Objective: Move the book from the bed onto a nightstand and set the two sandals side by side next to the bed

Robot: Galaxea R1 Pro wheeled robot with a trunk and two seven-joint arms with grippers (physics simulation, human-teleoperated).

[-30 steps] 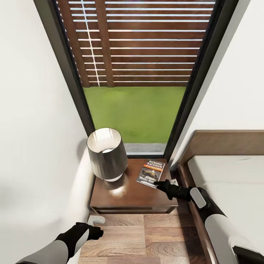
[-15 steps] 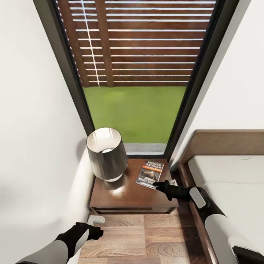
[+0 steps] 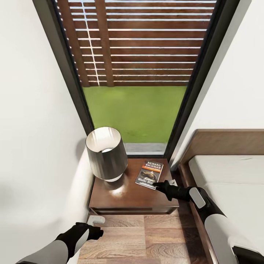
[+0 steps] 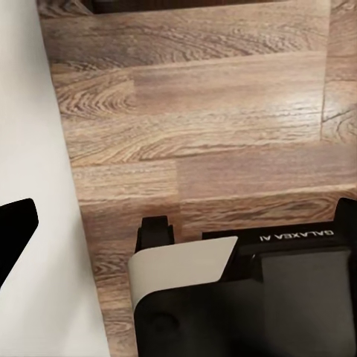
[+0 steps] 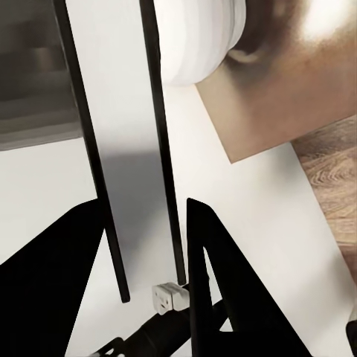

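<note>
Fingertips of the right gripper (image 3: 157, 184) are gripping the near edge of the book (image 3: 149, 173), the black claw reaching out level over the nightstand (image 3: 124, 198) from the bed side; in the right wrist view the two dark fingers (image 5: 223, 275) are standing apart with the book pinched between them, so the claw is closed on it; behind it the forearm, black then white, is running back along the edge of the bed (image 3: 227, 176) toward the lower right of the head view.

The book is held flat above the nightstand's right part, slightly turned, its dark grey cover facing up with white "RICHARD BACHMAN" lettering at the far end, an orange band under that and a dim picture below; it is in the air to the right of the lamp (image 3: 106, 154), whose dark shade with a pale lining is standing upright on the left half of the glossy brown top.

The left gripper (image 3: 96, 232) is hanging low over the wood plank floor (image 3: 154, 238) near the front left corner of the nightstand, close to the white wall (image 3: 33, 128); whether its claw is spread or pressed together I cannot tell, since the head view is showing only a dark shape and the left wrist view is showing mostly the gripper body above the planks (image 4: 201, 111); a small white outlet (image 3: 96, 220) is sitting low on the wall just beside it.

Behind the nightstand the tall dark-framed window (image 3: 135, 73) is showing slatted brown fencing and green grass; the bed's light grey mattress and brown headboard are lying to the right.
</note>
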